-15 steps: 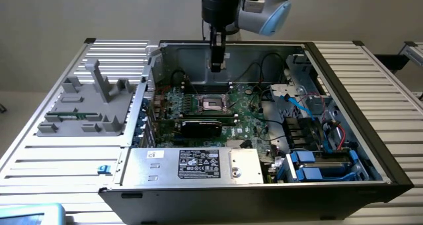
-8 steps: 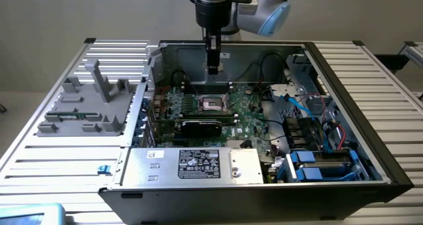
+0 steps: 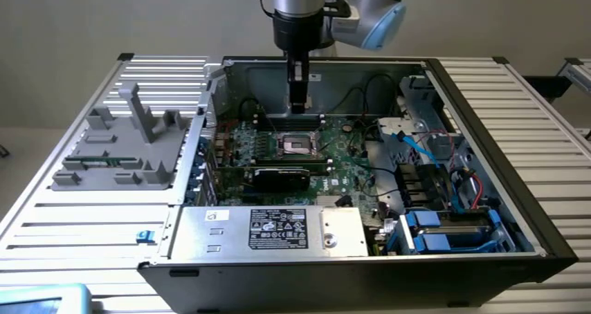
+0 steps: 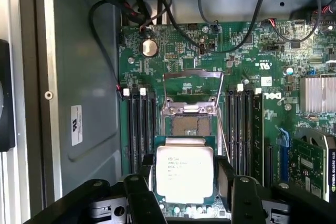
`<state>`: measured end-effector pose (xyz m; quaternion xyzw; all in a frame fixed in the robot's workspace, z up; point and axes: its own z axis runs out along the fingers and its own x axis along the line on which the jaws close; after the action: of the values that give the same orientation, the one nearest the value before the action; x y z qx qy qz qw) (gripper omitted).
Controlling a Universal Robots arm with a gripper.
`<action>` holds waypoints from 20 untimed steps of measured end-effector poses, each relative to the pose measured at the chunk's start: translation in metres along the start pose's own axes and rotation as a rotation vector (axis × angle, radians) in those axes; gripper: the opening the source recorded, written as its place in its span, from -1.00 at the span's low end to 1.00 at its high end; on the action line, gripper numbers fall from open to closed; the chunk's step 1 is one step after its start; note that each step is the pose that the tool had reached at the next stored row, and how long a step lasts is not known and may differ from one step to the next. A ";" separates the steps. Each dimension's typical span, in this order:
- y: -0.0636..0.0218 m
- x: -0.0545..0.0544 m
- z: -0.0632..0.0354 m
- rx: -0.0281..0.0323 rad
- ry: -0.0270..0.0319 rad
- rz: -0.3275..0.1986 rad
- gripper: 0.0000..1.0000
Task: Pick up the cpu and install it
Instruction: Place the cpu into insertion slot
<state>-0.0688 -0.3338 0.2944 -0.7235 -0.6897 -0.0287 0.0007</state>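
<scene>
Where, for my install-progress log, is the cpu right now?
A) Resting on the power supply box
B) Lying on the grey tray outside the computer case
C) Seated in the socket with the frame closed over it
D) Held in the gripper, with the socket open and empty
D: in the wrist view the cpu sits clamped in the gripper, while the socket beyond it lies bare with its frame raised.

Cpu (image 4: 185, 174): silver-tan top, dark print, green rim. End effector (image 4: 184, 184): black. Motherboard (image 4: 178, 51): green, speckled with small parts. Case wall (image 4: 84, 77): plain grey. Cables (image 4: 92, 18): black. Drive brackets (image 3: 425, 220), exterior view's right: blue. Bench (image 3: 526, 113): silver-grey, ribbed stripes. Label (image 3: 277, 229): black, white print. Heatsink (image 4: 317, 93): silver, fine lines.
</scene>
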 end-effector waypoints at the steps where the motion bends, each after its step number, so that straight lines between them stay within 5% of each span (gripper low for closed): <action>1: 0.0000 -0.002 0.0017 0.0001 0.0006 0.000 0.11; 15: -0.0004 -0.016 0.0266 -0.0002 0.0085 0.002 0.11; 20: -0.0004 -0.017 0.0280 -0.0001 0.0088 0.002 0.11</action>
<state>-0.0688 -0.3491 0.2657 -0.7241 -0.6890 -0.0319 0.0037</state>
